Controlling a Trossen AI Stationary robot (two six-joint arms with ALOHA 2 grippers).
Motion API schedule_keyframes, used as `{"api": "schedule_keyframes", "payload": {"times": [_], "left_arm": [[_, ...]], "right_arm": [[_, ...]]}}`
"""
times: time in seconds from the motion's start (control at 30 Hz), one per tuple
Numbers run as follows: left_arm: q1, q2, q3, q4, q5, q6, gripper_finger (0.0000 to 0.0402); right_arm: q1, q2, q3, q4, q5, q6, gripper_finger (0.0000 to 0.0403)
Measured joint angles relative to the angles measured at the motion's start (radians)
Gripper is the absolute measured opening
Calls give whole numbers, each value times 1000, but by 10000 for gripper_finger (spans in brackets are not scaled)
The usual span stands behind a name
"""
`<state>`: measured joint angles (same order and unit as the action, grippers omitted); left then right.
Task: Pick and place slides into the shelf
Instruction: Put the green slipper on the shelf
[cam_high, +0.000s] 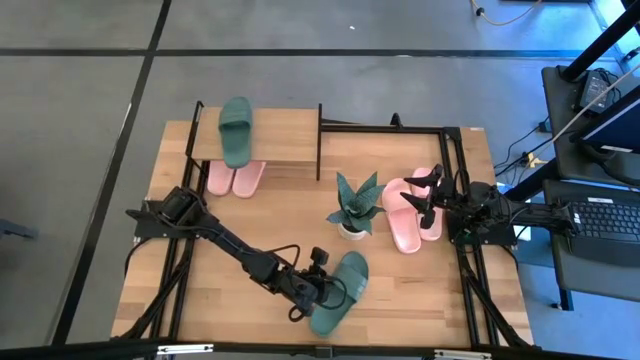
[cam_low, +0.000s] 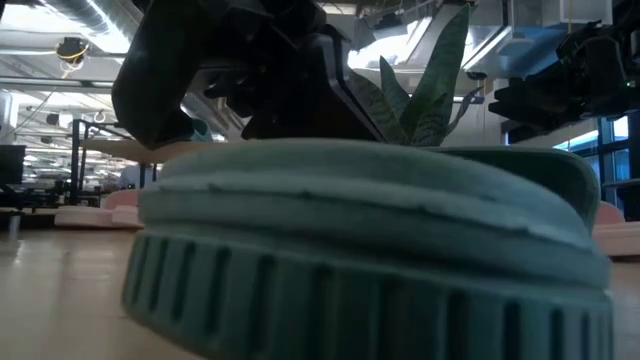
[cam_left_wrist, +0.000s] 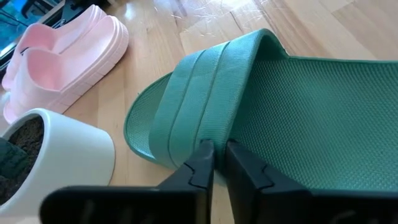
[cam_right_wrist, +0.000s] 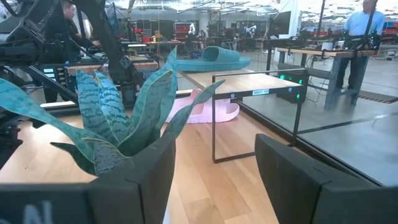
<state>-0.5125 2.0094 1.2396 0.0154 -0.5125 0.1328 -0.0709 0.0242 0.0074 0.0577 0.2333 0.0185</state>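
Your shelf (cam_high: 285, 135) carries one green slide (cam_high: 237, 130) on top and a pink pair (cam_high: 234, 178) underneath. Left gripper (cam_left_wrist: 216, 163) is clamped on the green slide's strap (cam_left_wrist: 199, 102) near the plant (cam_high: 355, 205); right gripper (cam_right_wrist: 211, 168) is spread apart beside the plant.

One green slide (cam_high: 237, 131) lies atop the shelf (cam_high: 290, 136), a pink pair (cam_high: 234, 179) beneath, another pink pair (cam_high: 410, 215) and the second green slide (cam_high: 341, 292) on the table.

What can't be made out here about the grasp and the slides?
- Low view: the green slide fills much of the lower half, hiding part of the table.
- Left wrist view: the left gripper jaws sit at the strap edge; whether they pinch it is unclear.
- High view: the pink pair under the shelf is half covered by its top board.
- Right wrist view: the plant hides part of the pink pair under the shelf.
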Motion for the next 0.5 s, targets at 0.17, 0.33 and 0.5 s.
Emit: {"api": "schedule_keyframes", "payload": {"times": [0.17,0.33,0.5], "left_arm": [[0,0,0,0,-2,-12,5],[-4,-15,-2,-2,-17,-17,3],[-13,-94,-2,-46,-16,-19,2]], "right_arm": [[0,0,0,0,0,0,221],[0,0,0,0,0,0,221],[0,0,0,0,0,0,221]]}}
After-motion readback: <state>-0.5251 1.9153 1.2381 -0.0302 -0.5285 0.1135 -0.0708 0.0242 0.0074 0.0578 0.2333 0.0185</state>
